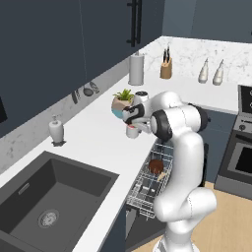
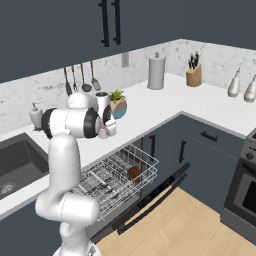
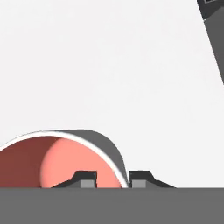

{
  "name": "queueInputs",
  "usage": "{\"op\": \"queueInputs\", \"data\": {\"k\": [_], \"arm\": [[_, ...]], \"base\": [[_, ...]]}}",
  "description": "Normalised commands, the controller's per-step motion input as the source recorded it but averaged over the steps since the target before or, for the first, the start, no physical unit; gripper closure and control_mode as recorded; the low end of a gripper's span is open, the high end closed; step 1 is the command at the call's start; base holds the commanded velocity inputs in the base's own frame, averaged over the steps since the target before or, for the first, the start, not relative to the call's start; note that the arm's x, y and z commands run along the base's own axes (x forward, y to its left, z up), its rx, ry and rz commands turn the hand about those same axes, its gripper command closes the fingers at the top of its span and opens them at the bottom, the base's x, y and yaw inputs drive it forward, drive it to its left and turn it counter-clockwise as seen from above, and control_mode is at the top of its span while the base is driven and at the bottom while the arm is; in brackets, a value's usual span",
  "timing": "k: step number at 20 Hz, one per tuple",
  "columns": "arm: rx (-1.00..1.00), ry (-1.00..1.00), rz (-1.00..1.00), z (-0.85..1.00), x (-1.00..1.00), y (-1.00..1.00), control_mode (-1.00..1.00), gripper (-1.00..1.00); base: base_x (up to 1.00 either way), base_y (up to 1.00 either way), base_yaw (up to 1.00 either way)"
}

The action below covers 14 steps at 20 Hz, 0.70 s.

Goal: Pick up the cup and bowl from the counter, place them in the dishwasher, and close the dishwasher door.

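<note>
The long white desk (image 1: 93,133) is running along the wall and turning a corner, with a dark sink (image 1: 44,202) sitting in it. The white robot arm (image 1: 182,162) is standing in front of the desk and bending over its edge. Under the desk, the dishwasher (image 2: 150,200) is standing open, its dark door (image 2: 155,197) is lying down flat, and its white wire rack (image 2: 117,177) is sticking out. The dark brown bowl (image 1: 156,166) is sitting inside that rack. A tall paper towel roll (image 1: 136,69) is standing far back on the desk, and a knife block (image 1: 166,68) is standing in the corner near two pale bottles (image 1: 211,73). A plant pot (image 1: 120,104) with green leaves is sitting on the desk just behind the hand. A white soap bottle (image 1: 56,130) is standing beside the sink. The cup (image 3: 61,159) is sitting on the desk near the edge, right at the tip of the arm. In the hand view, the jaws (image 3: 113,179) are pinching the wall of the cup, with one tip inside it and the other tip outside. The inside of the cup is looking salmon red there, and its rim is looking pale.
</note>
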Motion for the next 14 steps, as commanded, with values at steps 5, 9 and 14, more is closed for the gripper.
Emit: {"op": "queueInputs", "data": {"k": [5,9,14], "arm": [[0.00,-0.01,-0.05,0.08,-0.49,-0.19,-1.00,1.00],[0.05,-0.10,-0.08,0.33,-1.00,-0.58,-1.00,1.00],[0.15,-0.10,-0.13,0.28,-1.00,-0.83,-1.00,1.00]], "base": [[0.00,0.00,0.00],[0.00,0.00,0.00],[0.00,0.00,0.00]]}}
